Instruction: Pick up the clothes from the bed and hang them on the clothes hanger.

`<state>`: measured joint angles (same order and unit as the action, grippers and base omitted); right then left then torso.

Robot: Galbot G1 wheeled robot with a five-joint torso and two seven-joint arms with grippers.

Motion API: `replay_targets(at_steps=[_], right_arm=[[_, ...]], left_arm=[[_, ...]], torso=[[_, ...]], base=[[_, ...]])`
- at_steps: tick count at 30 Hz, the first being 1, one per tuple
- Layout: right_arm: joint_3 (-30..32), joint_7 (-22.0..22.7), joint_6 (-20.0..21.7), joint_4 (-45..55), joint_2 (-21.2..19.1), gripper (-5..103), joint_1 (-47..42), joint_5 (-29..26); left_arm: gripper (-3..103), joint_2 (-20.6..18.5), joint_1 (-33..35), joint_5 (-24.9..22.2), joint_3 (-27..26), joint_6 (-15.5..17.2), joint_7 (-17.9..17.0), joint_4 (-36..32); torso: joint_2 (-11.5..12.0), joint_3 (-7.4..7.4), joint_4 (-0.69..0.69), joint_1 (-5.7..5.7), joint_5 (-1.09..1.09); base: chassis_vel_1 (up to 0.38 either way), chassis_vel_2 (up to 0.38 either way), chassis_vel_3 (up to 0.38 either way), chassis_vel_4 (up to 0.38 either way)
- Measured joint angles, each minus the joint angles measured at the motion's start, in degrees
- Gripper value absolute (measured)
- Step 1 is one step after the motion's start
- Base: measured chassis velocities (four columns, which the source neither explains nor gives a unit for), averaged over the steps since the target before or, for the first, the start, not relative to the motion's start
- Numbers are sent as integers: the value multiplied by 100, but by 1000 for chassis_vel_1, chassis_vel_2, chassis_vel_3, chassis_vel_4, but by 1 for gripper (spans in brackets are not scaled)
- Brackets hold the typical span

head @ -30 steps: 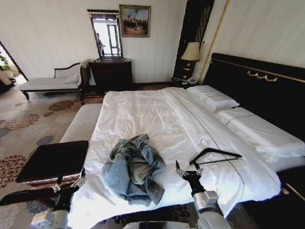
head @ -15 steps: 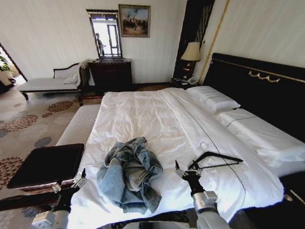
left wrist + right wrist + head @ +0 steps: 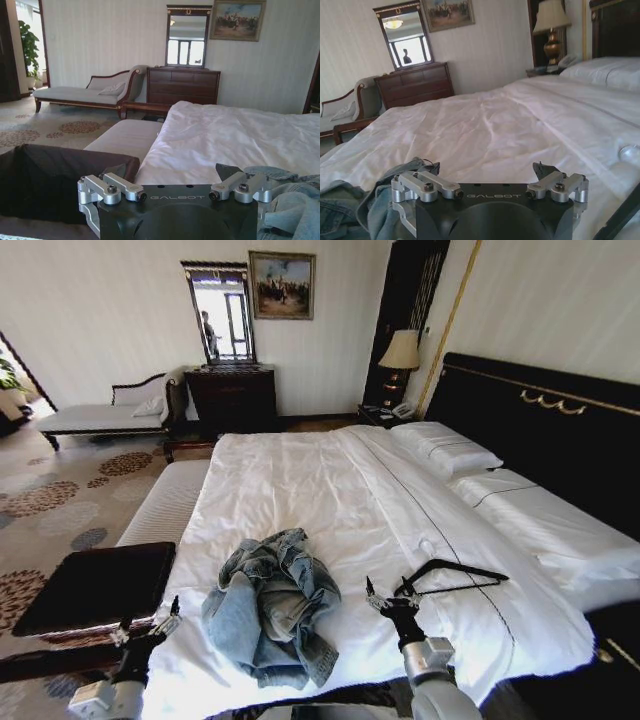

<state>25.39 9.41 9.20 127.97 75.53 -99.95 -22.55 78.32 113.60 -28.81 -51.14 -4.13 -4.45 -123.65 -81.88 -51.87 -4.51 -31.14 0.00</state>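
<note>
Where the bed [image 3: 300,480] meets its near edge, the jacket [image 3: 268,610] lies in a crumpled heap on the white duvet, its faded blue denim bunched into thick folds with a frayed hem turned toward the foot. Just right of the jacket, apart from it, the hanger [image 3: 455,577] lies flat on the duvet: a thin black triangle with a slim wire hook, close to the bed's right side. Between jacket and hanger, the right gripper [image 3: 390,596] hovers over the near edge with its fingers spread apart, touching neither. The left gripper [image 3: 147,622] hangs off the bed's left corner, fingers also spread and empty, beside a dark, open-topped, fabric-lined box that stands at that corner. Beyond the jacket the duvet runs wide and bare up to the pillows [image 3: 445,448] and the tall black headboard [image 3: 545,430], lightly creased, with a thin dark piping line down its right half. Left of the bed, patterned carpet [image 3: 50,495] leaves open floor as far as a chaise [image 3: 110,415] by the far wall.
</note>
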Motion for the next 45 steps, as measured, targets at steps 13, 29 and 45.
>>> replay_targets(at_steps=[13, 29, 45], right_arm=[[-706, 610, 1821, -690, -2006, 100, 2734, -3248], [-4164, 459, 2496, -3010, -1678, 100, 6726, -3492], [-5180, 246, 2512, -4437, -909, 100, 7489, -3147]], left_arm=[[100, 103, 146, -169, -155, -70, -34, 202], [100, 356, 38, -90, -104, -50, -31, 419], [100, 177, -70, -281, -167, -113, -27, 617]], torso=[[1, -1, 0, -1, 1], [2, -1, 1, -2, -2], [1, 0, 2, -1, -1]], base=[[0, 0, 0, 0], [0, 0, 0, 0], [0, 0, 0, 0]])
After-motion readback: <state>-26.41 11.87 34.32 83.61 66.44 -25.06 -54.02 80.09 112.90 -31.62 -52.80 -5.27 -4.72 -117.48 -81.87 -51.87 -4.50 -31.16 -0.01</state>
